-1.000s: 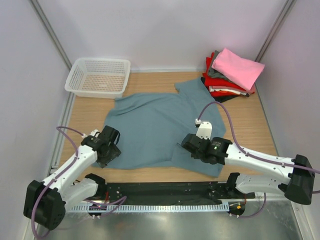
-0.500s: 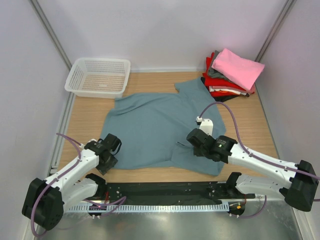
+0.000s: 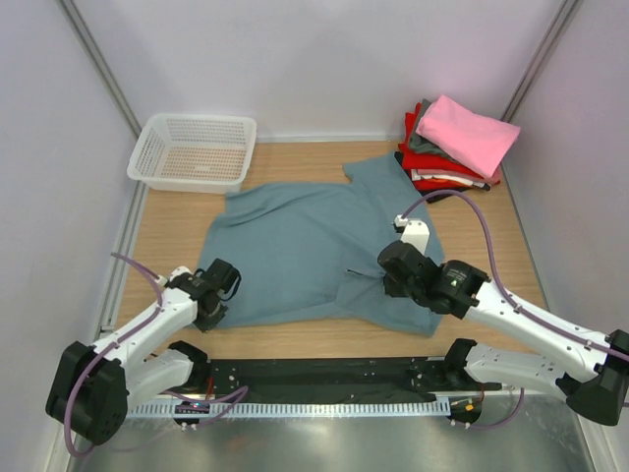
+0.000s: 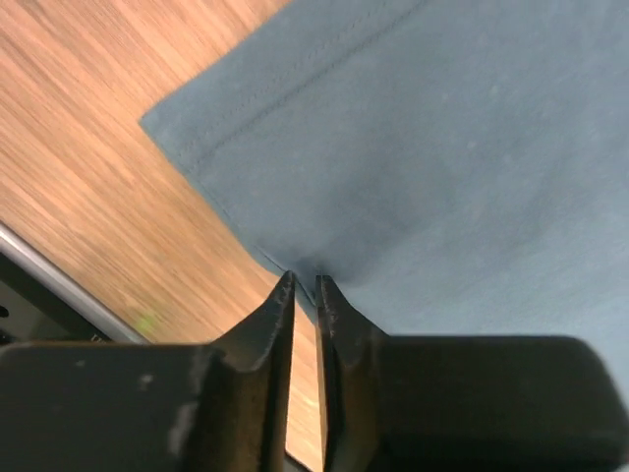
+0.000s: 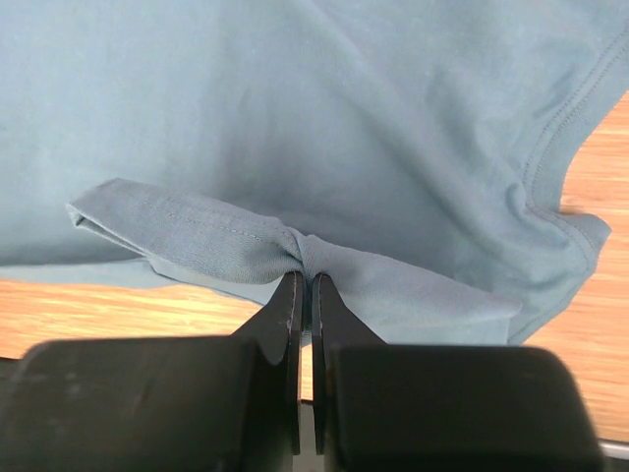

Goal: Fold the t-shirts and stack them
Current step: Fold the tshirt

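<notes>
A large teal t-shirt (image 3: 290, 251) lies spread on the wooden table (image 3: 496, 246), one sleeve pointing toward the back. My left gripper (image 3: 218, 303) sits low at its near left corner. In the left wrist view the fingertips (image 4: 287, 287) stand a thin slit apart, pinching the edge of the teal t-shirt (image 4: 442, 147). My right gripper (image 3: 388, 280) is shut on a bunched pinch of the near hem, seen in the right wrist view as a folded strip of the teal t-shirt (image 5: 197, 241) drawn up to the gripper (image 5: 307, 277). Folded t-shirts (image 3: 457, 147) are stacked at the back right, pink on top.
A white lattice basket (image 3: 194, 150) stands at the back left, just beyond the shirt's far left corner. White walls close in on both sides and behind. A black rail with the arm bases (image 3: 324, 379) runs along the near edge.
The left gripper slid toward the near left corner of the shirt and its jaws narrowed onto the edge. The right gripper moved up, carrying the pinched hem.
</notes>
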`<action>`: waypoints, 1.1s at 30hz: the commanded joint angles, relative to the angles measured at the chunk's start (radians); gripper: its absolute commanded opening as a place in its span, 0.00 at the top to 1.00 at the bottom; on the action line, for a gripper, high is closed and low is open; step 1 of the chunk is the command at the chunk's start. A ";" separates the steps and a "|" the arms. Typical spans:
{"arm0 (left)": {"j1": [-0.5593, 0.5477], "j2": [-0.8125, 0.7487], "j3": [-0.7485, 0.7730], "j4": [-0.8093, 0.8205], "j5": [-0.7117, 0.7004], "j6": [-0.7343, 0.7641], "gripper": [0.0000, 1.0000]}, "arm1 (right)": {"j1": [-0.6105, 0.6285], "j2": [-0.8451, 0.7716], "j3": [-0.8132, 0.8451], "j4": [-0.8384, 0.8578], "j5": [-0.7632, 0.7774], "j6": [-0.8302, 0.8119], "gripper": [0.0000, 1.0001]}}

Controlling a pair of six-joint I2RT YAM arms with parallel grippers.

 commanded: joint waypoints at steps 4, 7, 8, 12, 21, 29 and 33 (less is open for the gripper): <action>-0.004 -0.020 -0.003 0.092 -0.087 0.074 1.00 | -0.006 -0.053 0.032 -0.075 0.031 -0.001 0.99; -0.004 -0.020 0.008 0.096 -0.085 0.098 1.00 | -0.006 -0.084 0.005 -0.091 0.030 0.013 0.99; -0.004 -0.021 0.011 0.092 -0.084 0.105 1.00 | -0.006 -0.086 0.009 -0.096 0.028 0.015 0.99; -0.004 -0.052 0.081 0.068 -0.065 0.149 1.00 | -0.006 -0.067 0.050 -0.126 0.060 0.012 0.99; -0.002 -0.015 0.322 0.019 -0.085 0.325 1.00 | -0.008 0.045 0.170 -0.135 0.131 -0.134 0.99; 0.013 0.138 0.497 0.071 -0.082 0.468 1.00 | -0.024 0.126 0.261 -0.091 0.192 -0.292 0.99; 0.024 0.218 0.537 0.077 -0.047 0.494 1.00 | -0.067 0.164 0.274 -0.066 0.202 -0.338 0.99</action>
